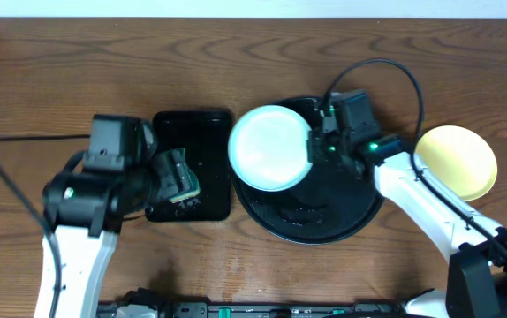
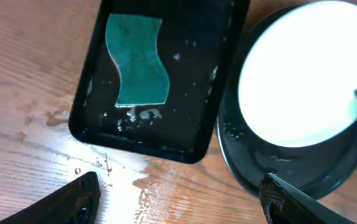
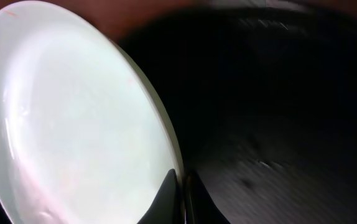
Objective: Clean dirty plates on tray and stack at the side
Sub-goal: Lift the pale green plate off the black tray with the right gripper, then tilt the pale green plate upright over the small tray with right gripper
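The right end effector (image 3: 181,186) is pinched shut on the rim of a mint plate (image 1: 271,147), holding it raised and seemingly tilted above the round black tray (image 1: 324,212) just beneath. Beyond the plate, the left end effector (image 2: 180,180) has its fingers spread wide with nothing between them. Just ahead of them a green sponge (image 2: 138,62) lies in a small rectangular tray (image 2: 191,81), apart from both fingers. On the right end effector's other side, away from the sponge, a yellow plate (image 1: 457,162) sits on the bare desk (image 1: 41,79).

The main risk, as I judge it, is the grip: a thin pinch on one edge of a wet plastic plate could let it pivot or slip and drop onto the tray. The plate's face is glared out white, so I cannot tell whether any smear remains, and it might be stacked unclean.

The desk is brown wood grain, with water spots and a wet patch beside the rectangular tray where a plate might slide. Of the room, only a pale strip shows past the desk's far edge
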Action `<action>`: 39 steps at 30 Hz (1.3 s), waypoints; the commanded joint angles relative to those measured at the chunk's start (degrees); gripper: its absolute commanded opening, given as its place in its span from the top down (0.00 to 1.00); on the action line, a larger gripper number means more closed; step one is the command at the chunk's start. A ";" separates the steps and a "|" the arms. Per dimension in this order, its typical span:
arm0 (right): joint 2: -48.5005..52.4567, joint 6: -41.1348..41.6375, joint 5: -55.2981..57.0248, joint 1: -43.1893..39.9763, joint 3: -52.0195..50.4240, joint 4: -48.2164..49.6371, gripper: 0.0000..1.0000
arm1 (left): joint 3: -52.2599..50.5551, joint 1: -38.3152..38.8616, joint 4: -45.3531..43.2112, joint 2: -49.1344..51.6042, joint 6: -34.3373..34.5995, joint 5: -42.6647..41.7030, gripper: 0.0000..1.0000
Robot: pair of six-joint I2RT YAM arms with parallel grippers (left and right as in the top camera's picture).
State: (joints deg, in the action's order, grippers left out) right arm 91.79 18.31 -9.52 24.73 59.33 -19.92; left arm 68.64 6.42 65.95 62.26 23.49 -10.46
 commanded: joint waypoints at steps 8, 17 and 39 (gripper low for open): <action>1.33 5.29 9.01 12.61 3.67 15.26 0.99 | 1.44 -0.31 0.26 -3.43 -0.76 -0.48 0.17; 9.49 -17.25 20.85 22.56 3.67 35.95 0.99 | 1.44 -0.31 0.26 -3.43 -0.76 -0.48 0.17; 9.14 -49.72 48.63 34.29 3.67 48.98 0.99 | 1.44 -0.31 0.26 -3.43 -0.76 -0.48 0.16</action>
State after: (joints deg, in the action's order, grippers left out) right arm 101.89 -29.56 36.38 58.43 62.22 28.42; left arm 68.66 6.42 66.08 58.94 23.49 -10.61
